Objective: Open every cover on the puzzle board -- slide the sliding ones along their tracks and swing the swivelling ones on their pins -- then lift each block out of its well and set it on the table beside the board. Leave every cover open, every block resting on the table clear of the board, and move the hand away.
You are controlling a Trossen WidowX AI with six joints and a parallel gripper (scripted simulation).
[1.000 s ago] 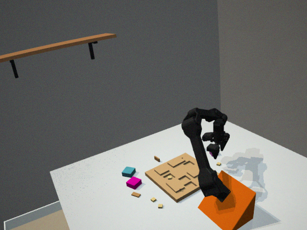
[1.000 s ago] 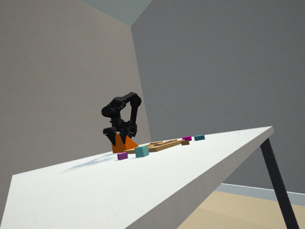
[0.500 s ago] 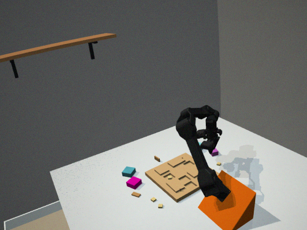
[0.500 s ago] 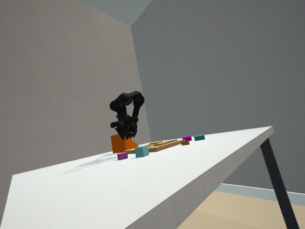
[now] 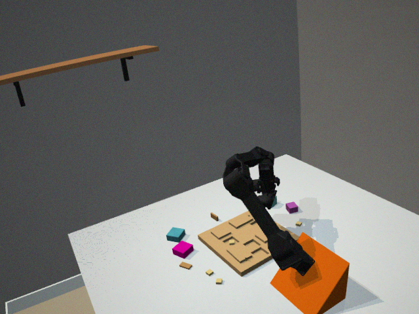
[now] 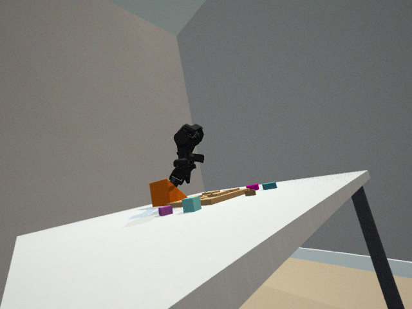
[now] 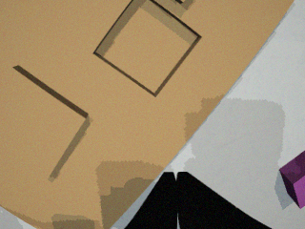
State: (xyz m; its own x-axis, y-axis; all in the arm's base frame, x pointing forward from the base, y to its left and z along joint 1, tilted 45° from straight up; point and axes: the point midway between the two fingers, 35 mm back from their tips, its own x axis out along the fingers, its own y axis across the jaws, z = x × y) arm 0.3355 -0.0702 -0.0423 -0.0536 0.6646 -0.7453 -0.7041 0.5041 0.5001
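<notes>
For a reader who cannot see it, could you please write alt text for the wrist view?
Two black fingers meet, shut on nothing, at the bottom of the frame, just off the edge of a tan puzzle board. The board fills the upper left and shows one square well, uncovered and without a block. A purple block lies on the white table at the right edge.

The white surface (image 5: 142, 263) carries the tan puzzle board (image 5: 216, 241), an orange wedge base (image 5: 325, 287), teal (image 5: 175, 233), magenta (image 5: 182, 248) and purple (image 5: 291, 207) blocks, and small tan pieces (image 5: 209, 271).
</notes>
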